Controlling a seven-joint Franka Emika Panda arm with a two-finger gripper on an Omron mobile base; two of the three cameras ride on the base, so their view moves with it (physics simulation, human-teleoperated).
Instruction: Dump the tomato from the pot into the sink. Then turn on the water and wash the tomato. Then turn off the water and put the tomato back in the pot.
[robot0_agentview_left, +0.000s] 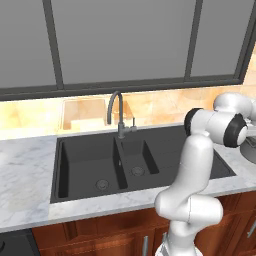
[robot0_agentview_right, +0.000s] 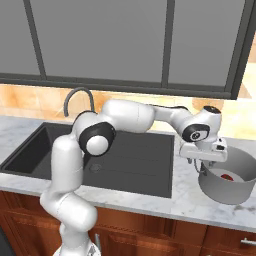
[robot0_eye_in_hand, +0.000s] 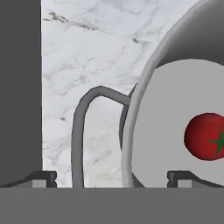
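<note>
The grey pot (robot0_agentview_right: 231, 189) stands on the marble counter to the right of the black sink (robot0_agentview_right: 131, 161). The red tomato (robot0_agentview_right: 227, 176) lies on its flat bottom. My gripper (robot0_agentview_right: 199, 164) hangs open over the pot's left rim. In the hand view the two finger tips (robot0_eye_in_hand: 43, 177) stand wide apart. The pot's rim (robot0_eye_in_hand: 136, 109) and its loop handle (robot0_eye_in_hand: 81, 127) lie between them, with the tomato (robot0_eye_in_hand: 205, 136) inside at the right. The pot's edge (robot0_agentview_left: 251, 151) shows behind my arm in the left base view, right of the sink (robot0_agentview_left: 90, 165).
A curved grey faucet (robot0_agentview_left: 116, 107) rises behind the divider between the sink's two basins, its lever (robot0_agentview_left: 133, 125) beside it. Marble counter (robot0_agentview_right: 185, 200) surrounds the sink and pot. A window and a tiled wall stand behind. Wooden cabinet fronts run below the counter.
</note>
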